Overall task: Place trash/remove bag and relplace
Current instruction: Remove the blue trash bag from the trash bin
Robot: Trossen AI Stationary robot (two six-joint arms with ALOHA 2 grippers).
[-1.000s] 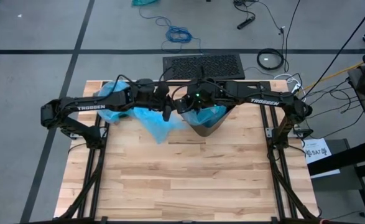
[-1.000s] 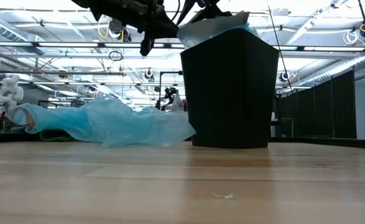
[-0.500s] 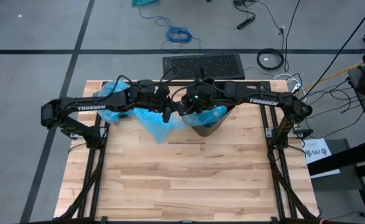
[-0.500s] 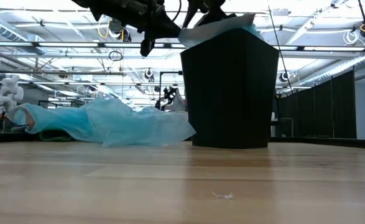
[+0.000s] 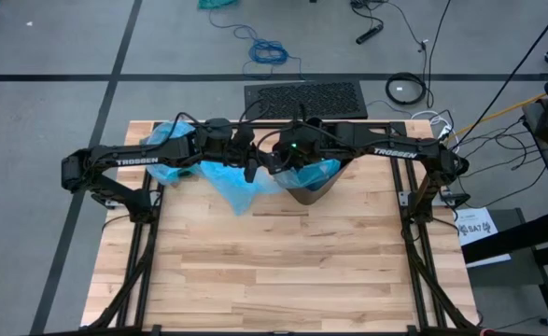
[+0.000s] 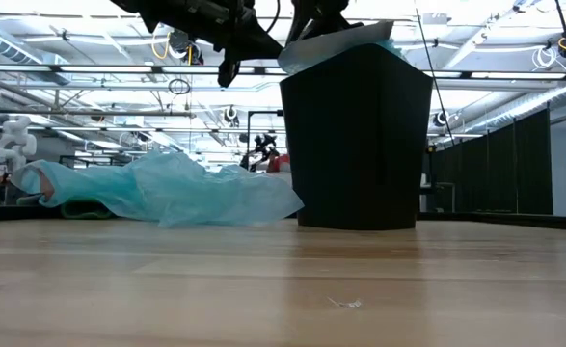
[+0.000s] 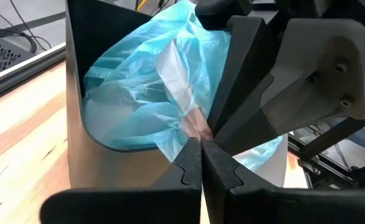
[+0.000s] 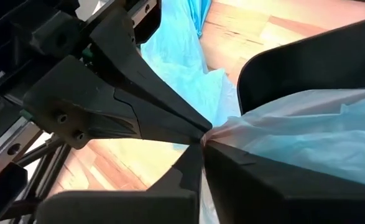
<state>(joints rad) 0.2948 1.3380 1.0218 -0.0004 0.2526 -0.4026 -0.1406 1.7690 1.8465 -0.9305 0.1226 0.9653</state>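
Both tools pinch thin crinkly pale-blue plastic bag liner (image 7: pixel 151 99) at rim of tall black tapered bin (image 6: pixel 357 145): left tool (image 7: pixel 201 144), right tool (image 8: pixel 204 140); a second blue bag (image 6: pixel 167 191) lies crumpled on the wood-plank worktop (image 5: pixel 283 271).

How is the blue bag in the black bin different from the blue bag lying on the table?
The thin blue plastic bag in the tall black bin sits up high, pinched at its edge by both robot hands, left and right. The blue plastic bag on the wooden table lies crumpled in a loose heap, with nothing holding it. Both are crinkly, see-through blue.
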